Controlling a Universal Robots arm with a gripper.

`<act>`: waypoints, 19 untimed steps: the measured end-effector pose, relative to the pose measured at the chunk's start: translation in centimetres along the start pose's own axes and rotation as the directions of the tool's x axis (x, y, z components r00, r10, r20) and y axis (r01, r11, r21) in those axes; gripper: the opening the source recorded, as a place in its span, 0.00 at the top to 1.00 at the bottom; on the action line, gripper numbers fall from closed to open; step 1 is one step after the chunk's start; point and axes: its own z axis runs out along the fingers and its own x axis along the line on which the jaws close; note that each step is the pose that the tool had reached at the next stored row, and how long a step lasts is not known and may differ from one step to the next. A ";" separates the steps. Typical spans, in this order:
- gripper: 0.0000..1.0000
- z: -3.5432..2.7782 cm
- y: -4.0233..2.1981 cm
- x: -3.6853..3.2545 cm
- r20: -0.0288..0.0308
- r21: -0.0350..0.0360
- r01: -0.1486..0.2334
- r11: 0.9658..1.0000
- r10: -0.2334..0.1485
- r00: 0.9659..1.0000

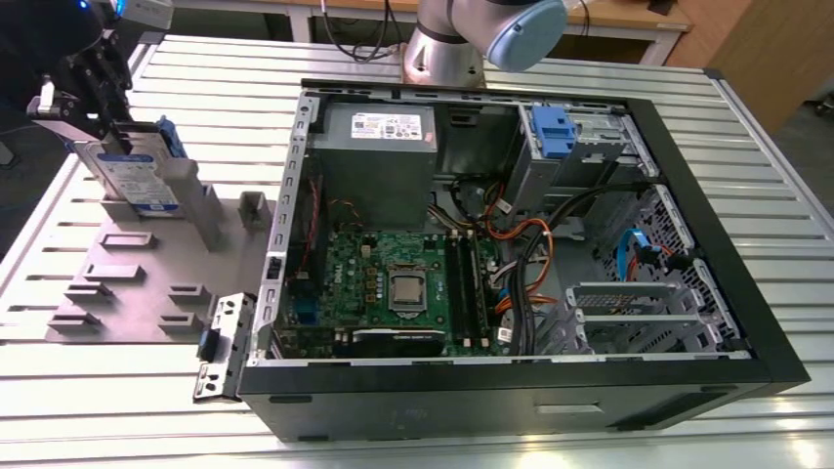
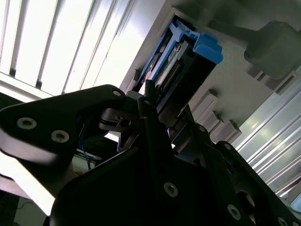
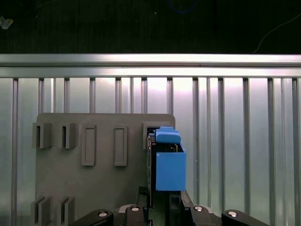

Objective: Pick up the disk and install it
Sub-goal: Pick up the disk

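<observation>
Slatted table point(image 1: 391, 435), one grey fixture plate point(image 1: 131, 283), one upright disk point(image 1: 141, 181), one end effector point(image 3: 161, 197) at its top.

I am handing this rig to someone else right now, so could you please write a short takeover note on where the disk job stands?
The claw is at the top of the disk; whether it grips cannot be told.
The disk stands on edge on the grey fixture plate, to the exterior view's left of the open computer case.
Done: the claw is at the disk.
Left: the disk is not yet in the case, so installing is undone.
</observation>
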 end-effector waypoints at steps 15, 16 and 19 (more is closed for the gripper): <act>0.65 -1.70 0.01 -0.05 0.000 0.000 0.000 1.000 0.000 1.000; 0.65 -1.84 0.01 -0.05 0.000 0.000 0.000 1.000 0.000 1.000; 0.65 -2.33 0.01 -0.07 0.000 0.000 0.000 1.000 0.000 1.000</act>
